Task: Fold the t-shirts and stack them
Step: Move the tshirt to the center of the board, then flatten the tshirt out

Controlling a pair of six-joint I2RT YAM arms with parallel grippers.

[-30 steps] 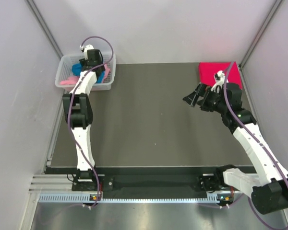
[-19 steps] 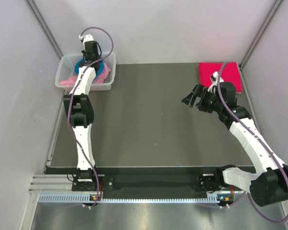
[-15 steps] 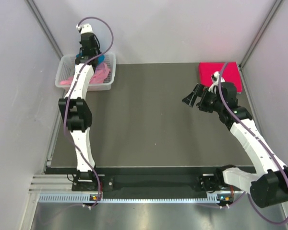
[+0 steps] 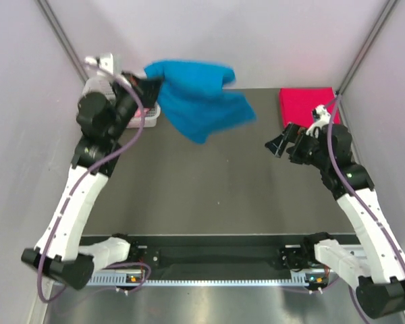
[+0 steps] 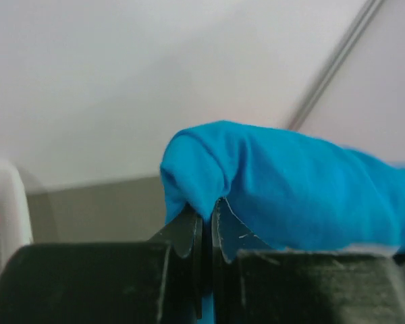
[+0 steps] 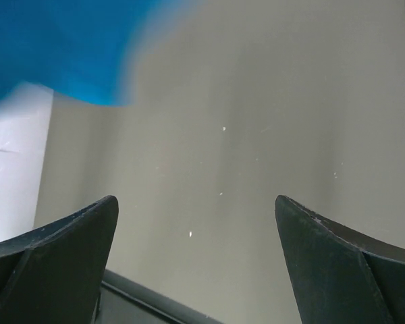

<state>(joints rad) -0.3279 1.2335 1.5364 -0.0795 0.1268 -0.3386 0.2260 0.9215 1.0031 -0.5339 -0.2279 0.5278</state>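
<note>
Gripping one blue t-shirt [image 4: 196, 101]: left end effector [image 5: 204, 216] | right end effector [image 6: 196, 202] spread wide | one red t-shirt [image 4: 304, 102]

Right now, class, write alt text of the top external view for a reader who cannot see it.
The left arm's fingers are shut on a bright blue t-shirt, which hangs in the air over the dark table. The right arm's fingers are open and empty near a folded red t-shirt in the far right corner.
</note>
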